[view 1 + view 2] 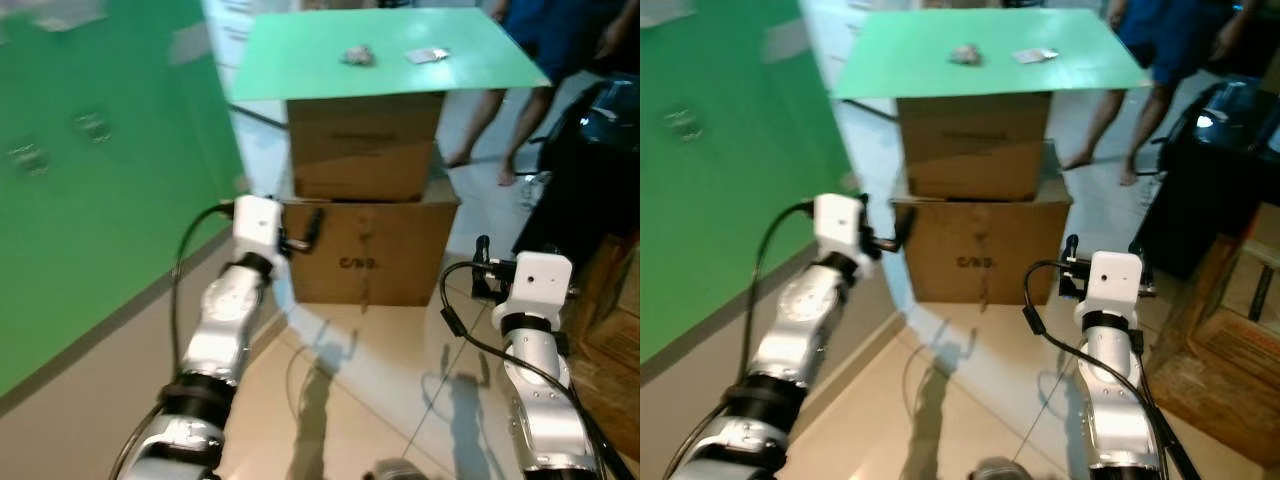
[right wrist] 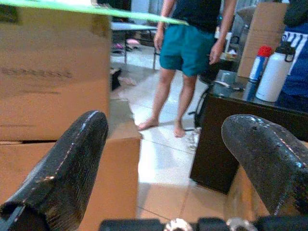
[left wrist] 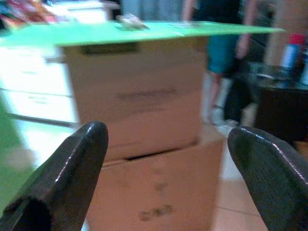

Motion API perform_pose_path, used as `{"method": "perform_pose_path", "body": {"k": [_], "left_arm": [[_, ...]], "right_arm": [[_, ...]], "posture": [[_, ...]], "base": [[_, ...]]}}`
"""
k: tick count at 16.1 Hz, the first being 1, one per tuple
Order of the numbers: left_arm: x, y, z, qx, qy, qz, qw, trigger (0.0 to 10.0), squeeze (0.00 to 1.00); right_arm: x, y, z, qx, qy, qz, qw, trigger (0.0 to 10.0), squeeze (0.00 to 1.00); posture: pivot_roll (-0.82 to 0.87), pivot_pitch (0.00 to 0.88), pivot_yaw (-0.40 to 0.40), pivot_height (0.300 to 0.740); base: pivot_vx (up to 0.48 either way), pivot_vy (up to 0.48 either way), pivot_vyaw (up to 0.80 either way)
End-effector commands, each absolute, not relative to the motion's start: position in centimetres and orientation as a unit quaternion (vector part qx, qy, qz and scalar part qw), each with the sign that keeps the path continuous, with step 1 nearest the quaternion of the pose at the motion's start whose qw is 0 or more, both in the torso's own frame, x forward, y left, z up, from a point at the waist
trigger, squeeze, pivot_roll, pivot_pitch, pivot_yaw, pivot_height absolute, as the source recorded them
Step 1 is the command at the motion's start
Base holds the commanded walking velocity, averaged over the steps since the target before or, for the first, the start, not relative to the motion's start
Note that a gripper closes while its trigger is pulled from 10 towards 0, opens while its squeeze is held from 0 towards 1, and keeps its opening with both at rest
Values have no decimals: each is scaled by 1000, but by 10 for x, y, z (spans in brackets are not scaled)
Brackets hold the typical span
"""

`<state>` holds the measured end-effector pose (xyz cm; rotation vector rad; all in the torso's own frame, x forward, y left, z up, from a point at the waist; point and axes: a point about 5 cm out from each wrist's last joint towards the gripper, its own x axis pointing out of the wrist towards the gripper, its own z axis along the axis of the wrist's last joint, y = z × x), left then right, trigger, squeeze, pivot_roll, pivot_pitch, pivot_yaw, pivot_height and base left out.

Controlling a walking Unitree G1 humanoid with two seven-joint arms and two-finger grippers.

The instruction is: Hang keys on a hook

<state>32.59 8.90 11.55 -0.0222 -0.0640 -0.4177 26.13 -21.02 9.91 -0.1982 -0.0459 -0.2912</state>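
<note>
A small bunch of keys lies on a green board that tops two stacked cardboard boxes; in the left wrist view the keys are at the board's far edge. Two blurred hook-like fittings sit on the green wall at my left. My left gripper is open and empty, held in front of the boxes, well below the board. My right gripper is also open and empty, raised to the right of the lower box.
A small pale packet lies on the board to the right of the keys. A person in blue shorts stands behind the boxes. A black piece of furniture and wooden furniture stand at the right. Tiled floor lies ahead.
</note>
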Motion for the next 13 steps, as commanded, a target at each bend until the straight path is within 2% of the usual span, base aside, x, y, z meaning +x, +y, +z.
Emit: {"method": "perform_pose_path", "body": {"k": [1, 5, 9, 13], "left_arm": [[327, 96, 116, 4, -28, -209, 977, 10000, 0], [325, 94, 113, 18, -22, -217, 976, 10000, 0], [324, 92, 108, 29, -12, -226, 974, 10000, 0], [325, 94, 109, 31, -10, -221, 975, 10000, 0]], "right_arm": [[264, -206, 101, -95, -23, -139, 985, 10000, 0], [264, -205, 98, -95, -17, -136, 986, 10000, 0], [264, -204, 96, -96, -13, -133, 986, 10000, 0], [264, -203, 96, -98, -13, -133, 986, 10000, 0]], "posture": [[-204, 0, 68, 740], [-203, 0, 68, 740], [-203, 0, 69, 740], [-207, 0, 74, 740]], "base": [[480, 0, 0], [480, 0, 0], [0, 0, 0], [197, -405, 0]]}}
